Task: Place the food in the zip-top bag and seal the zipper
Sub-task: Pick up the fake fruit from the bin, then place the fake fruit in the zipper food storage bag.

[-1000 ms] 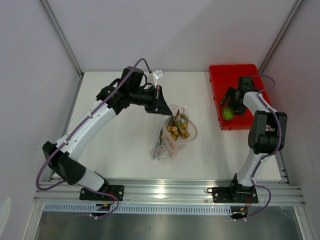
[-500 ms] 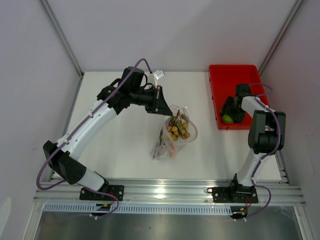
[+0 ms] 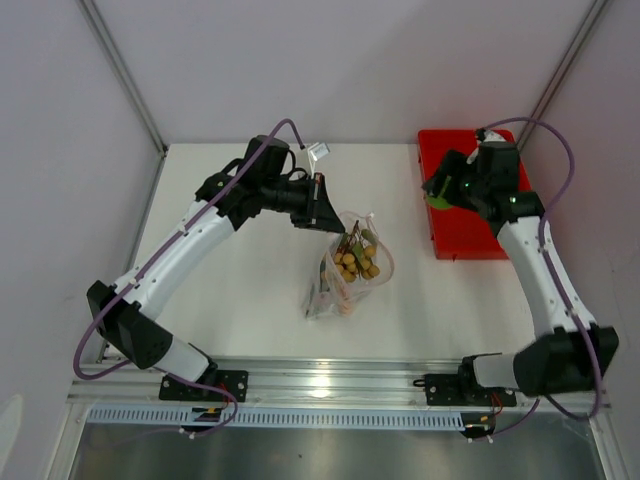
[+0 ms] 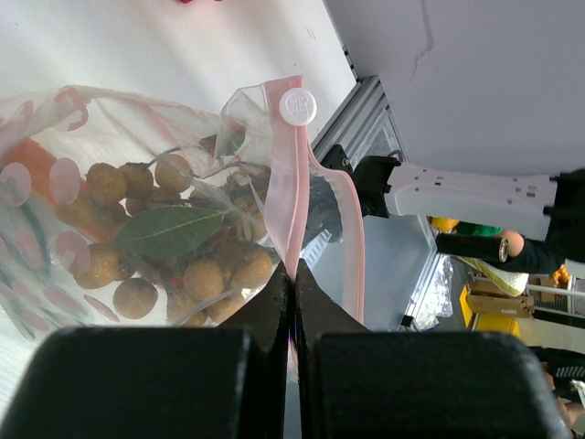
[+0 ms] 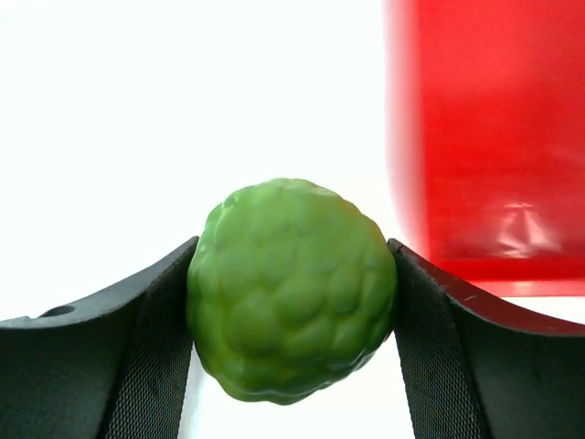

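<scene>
The clear zip-top bag (image 3: 348, 268) with pink-red dots lies mid-table, holding the bunch of small tan round fruits (image 3: 357, 258) and a green leaf (image 4: 169, 230). My left gripper (image 3: 322, 208) is shut on the bag's pinkish zipper strip (image 4: 294, 197) and holds the mouth up; the white slider (image 4: 297, 106) sits at the strip's end. My right gripper (image 3: 440, 190) is shut on the small green round fruit (image 5: 292, 288), lifted over the left edge of the red tray. The green onion and the dark purplish-red piece cannot be made out.
The red plastic tray (image 3: 478, 222) stands at the back right. The table's front rail (image 3: 330, 380) runs along the near edge. White walls close in the back and both sides.
My right gripper has closed on the green fruit in the tray, lifted it and carried it left to the tray's left edge. The left arm and the bag have not moved.
</scene>
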{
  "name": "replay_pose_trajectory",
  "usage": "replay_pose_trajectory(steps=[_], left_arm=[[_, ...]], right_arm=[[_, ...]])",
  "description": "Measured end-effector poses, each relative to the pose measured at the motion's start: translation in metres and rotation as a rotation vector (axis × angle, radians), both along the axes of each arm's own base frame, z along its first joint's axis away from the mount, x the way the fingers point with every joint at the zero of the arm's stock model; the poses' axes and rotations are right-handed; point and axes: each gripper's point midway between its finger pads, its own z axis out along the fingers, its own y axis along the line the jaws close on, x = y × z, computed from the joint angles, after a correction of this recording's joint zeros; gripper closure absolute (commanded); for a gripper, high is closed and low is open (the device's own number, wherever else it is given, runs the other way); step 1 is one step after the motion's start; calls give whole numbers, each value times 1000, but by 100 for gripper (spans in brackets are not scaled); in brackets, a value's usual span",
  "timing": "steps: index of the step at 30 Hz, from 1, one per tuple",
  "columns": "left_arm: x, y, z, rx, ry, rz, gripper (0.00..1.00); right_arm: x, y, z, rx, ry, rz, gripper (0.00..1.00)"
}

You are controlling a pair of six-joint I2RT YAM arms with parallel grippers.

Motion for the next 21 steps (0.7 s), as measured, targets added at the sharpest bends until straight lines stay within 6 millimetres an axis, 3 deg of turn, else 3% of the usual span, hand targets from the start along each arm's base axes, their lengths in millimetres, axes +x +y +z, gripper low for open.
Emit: replay_pose_trajectory(steps=[2, 5, 8, 10, 13, 17, 18, 21], left_arm=[[0, 0, -2, 2, 4, 0, 99], [-1, 1, -6, 8, 14, 0, 100], [-1, 1, -10, 11, 20, -1, 99], [-1, 0, -10, 11, 21, -2, 100], [-1, 0, -10, 8, 18, -2, 99], [-1, 0, -9, 5, 18, -5, 100], [-1, 0, -9, 5, 18, -5, 99], [-1, 0, -9, 5, 18, -5, 99]], right_arm=[[-26, 44, 37, 23, -99, 131, 72], [-93, 115, 88, 103, -239, 392, 70], [-147, 141, 119, 181, -327, 533, 65], [-172, 154, 132, 216, -358, 602, 63], [-193, 173, 132, 242, -345, 683, 60], [-199, 200, 99, 218, -240, 728, 47], [-199, 207, 89, 207, -212, 733, 31], [-200, 223, 52, 148, -104, 744, 7]])
